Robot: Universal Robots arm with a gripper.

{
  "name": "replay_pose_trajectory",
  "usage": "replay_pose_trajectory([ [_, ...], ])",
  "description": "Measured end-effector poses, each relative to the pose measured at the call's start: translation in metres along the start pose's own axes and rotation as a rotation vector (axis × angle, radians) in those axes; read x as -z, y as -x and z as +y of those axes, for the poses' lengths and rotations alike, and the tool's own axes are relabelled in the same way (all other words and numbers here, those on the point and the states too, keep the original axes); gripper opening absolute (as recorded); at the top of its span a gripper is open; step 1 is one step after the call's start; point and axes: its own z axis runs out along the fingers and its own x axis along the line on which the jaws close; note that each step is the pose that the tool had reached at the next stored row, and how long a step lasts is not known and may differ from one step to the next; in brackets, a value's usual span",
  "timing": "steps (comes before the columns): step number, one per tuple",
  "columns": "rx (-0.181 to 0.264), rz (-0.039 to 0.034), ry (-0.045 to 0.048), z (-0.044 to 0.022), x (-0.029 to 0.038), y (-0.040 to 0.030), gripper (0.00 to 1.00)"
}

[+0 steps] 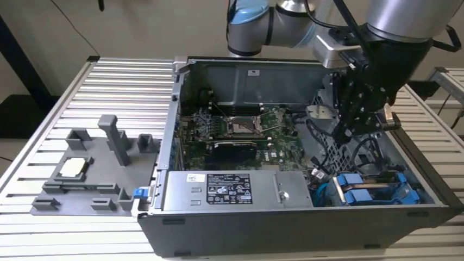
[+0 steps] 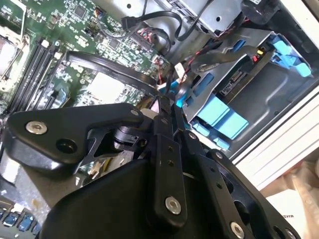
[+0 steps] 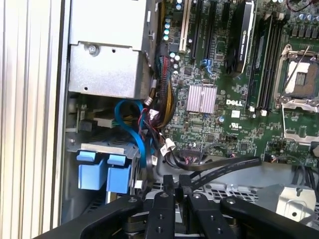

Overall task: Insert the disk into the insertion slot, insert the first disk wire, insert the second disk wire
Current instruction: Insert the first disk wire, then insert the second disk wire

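Observation:
My gripper (image 1: 346, 132) reaches down into the open computer case (image 1: 174, 109) on the exterior view's right, above the perforated metal. Its black fingers (image 3: 168, 191) stand pressed together on the end of a flat black disk wire (image 3: 224, 167), which loops away over the motherboard (image 2: 109, 67). The gripper's tip (image 2: 164, 104) hangs a short way from the drive cage. Blue carrier frames (image 1: 370, 193) sit in the insertion slot (image 2: 269, 94) of the grey cage, and their blue tabs (image 3: 97, 172) face outward. The disk's body is mostly hidden inside.
A labelled grey power supply (image 1: 232, 190) lies along the case's front edge, beside the green motherboard (image 1: 239, 136). Loose cable bundles (image 3: 159, 114) hang between power supply and cage. A grey fixture tray (image 1: 87, 174) rests on the slatted table (image 1: 123, 87) at the exterior view's left.

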Motion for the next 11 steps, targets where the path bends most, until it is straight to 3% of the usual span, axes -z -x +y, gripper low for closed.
replay_pose_trajectory([
  [11, 0.001, -0.0047, 0.0458, -0.0135, -0.0008, -0.0222, 0.16],
])
